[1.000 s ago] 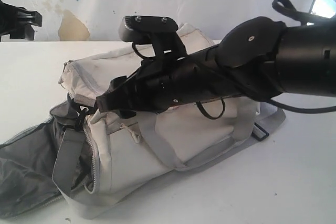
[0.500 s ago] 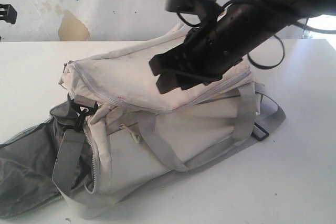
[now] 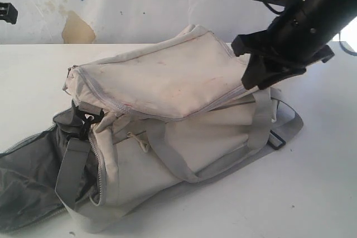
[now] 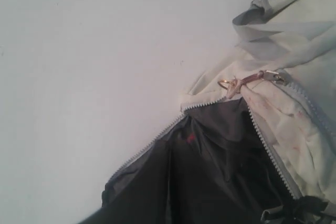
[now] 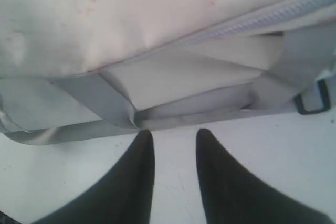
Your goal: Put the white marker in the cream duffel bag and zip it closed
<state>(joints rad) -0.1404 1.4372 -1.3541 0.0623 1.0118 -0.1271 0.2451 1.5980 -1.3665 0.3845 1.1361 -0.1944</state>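
Note:
The cream duffel bag lies on the white table with its top flap laid over it. Its end is unzipped, and dark grey lining spills out at the left. The left wrist view shows that opening and a metal zipper pull at its corner, and the closed fingers of the left gripper. My right gripper hovers by the bag's right end. It is open over bare table, next to a grey strap. The white marker is out of view.
A black bit of the left arm shows at the far left edge. Grey straps and a dark buckle ring trail onto the table in front of the bag. A stained wall stands behind.
The right arm has lifted off the bag's top and drawn back to the right, its jaws narrowing. The flap now lies uncovered. The left arm has slid further out at the left edge.

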